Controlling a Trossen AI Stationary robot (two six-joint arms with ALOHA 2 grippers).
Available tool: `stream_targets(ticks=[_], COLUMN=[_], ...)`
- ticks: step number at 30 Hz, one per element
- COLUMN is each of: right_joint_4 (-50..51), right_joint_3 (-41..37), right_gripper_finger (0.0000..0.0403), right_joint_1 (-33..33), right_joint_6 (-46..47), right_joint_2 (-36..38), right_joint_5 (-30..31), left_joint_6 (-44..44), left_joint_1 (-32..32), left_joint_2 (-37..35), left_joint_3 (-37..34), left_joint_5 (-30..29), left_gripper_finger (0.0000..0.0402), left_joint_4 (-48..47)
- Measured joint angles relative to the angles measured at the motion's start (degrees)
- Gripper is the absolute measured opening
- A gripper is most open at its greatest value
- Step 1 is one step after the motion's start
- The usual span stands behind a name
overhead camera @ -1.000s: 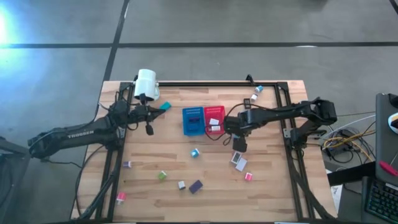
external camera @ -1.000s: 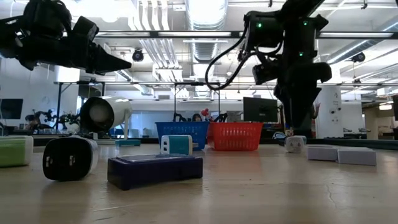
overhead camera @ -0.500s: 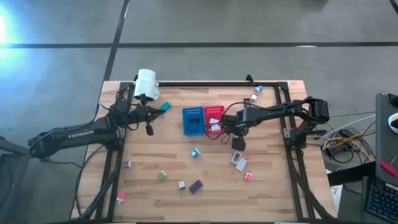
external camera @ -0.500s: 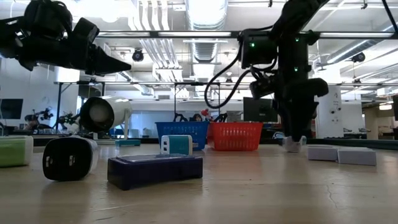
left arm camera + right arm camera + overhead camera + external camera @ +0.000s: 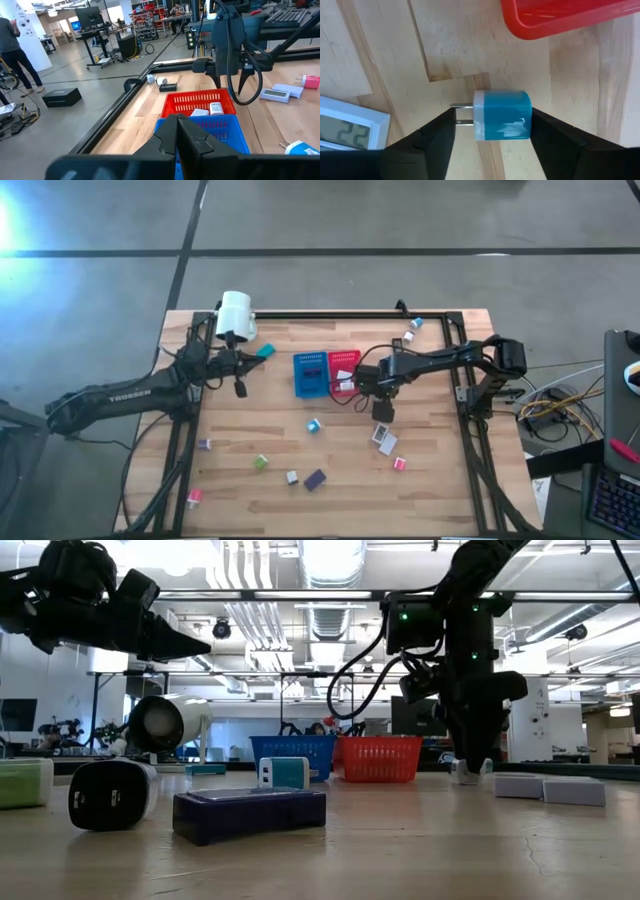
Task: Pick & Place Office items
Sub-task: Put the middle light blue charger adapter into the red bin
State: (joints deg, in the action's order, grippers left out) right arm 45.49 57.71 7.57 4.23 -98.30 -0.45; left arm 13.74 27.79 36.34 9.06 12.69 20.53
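Right wrist view: blue plug adapter [image 5: 501, 120], boxy with rounded corners, white face and two metal prongs, lying on pale wood-plank table [image 5: 385, 55], between the spread dark fingers [image 5: 437, 137] of the right pincer [image 5: 492, 145], open and not yet gripping. At 12 o'clock of the adapter, glossy rim of the red bin [image 5: 560, 17]; at 9 o'clock, corner of a white calculator-like piece with grey display [image 5: 345, 127].

High view: right pincer [image 5: 384, 412] just at 5 o'clock of the red bin [image 5: 343, 372], adapter itself hidden under the arm. Blue bin [image 5: 310, 374] touching the red one at its 9 o'clock, both perforated. Other small office items scattered toward 6 o'clock: teal block [image 5: 313, 426], green piece [image 5: 261, 463], dark purple block [image 5: 315, 479], pink piece [image 5: 400, 464]. White cylinder lamp [image 5: 235, 315] at 10 o'clock of the bins. Left pincer [image 5: 240, 387] raised beside the lamp, well apart from the items.

Left wrist view: left pincer's fingers pressed together, holding nothing; white pieces lying inside the red bin [image 5: 200, 102].
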Motion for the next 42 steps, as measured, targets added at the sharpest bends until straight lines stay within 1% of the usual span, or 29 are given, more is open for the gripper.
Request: stream_targets(ticks=[8,13,15,19,22,27,32,35,38,42], right_joint_4=[-0.31,-2.66,-4.44,-9.33,-13.07,-27.44,-42.97,-54.82,-67.17,-77.94], right_joint_3=[-0.02,-0.19,-0.46,-1.44,-3.26,-11.27,-22.49,-30.1,-37.31,-44.81], right_gripper_finger=[0.0147,0.0143,0.0143,0.0143,0.0143,0.0143,0.0143,0.0143,0.0143,0.0143], right_joint_1=[0.0,-0.06,-0.07,-0.07,-0.07,-0.07,-0.07,-0.02,-0.02,-0.02], right_joint_6=[-0.37,-1.49,-2.7,-4.27,-4.44,-4.86,-4.46,-4.58,-6.53,-8.28], right_joint_2=[0.03,0.66,1.99,6.45,11.51,22.48,35.13,42.13,48.42,55.0], right_joint_5=[0.02,0.39,0.42,0.41,0.39,-0.37,-1.66,-1.91,-4.97,-5.08], left_joint_6=[0.0,0.0,0.0,0.0,0.0,0.0,-0.26,-0.24,-0.22,-0.1], left_joint_1=[0.0,0.0,0.0,0.0,0.0,0.0,0.0,0.0,0.0,0.0], left_joint_2=[0.0,0.01,0.02,0.02,0.04,0.13,0.26,0.26,0.29,0.3], left_joint_3=[0.0,0.0,0.0,0.0,0.0,0.0,0.0,0.0,0.0,0.0], left_joint_5=[0.01,0.02,0.02,0.04,0.19,0.19,0.17,0.17,0.17,0.17], left_gripper_finger=[0.0011,0.001,0.001,0.0009,0.0009,0.0008,0.0009,0.0009,0.0008,0.0009], left_joint_4=[0.0,0.01,0.0,0.02,0.0,0.02,-0.01,0.01,0.0,0.0])
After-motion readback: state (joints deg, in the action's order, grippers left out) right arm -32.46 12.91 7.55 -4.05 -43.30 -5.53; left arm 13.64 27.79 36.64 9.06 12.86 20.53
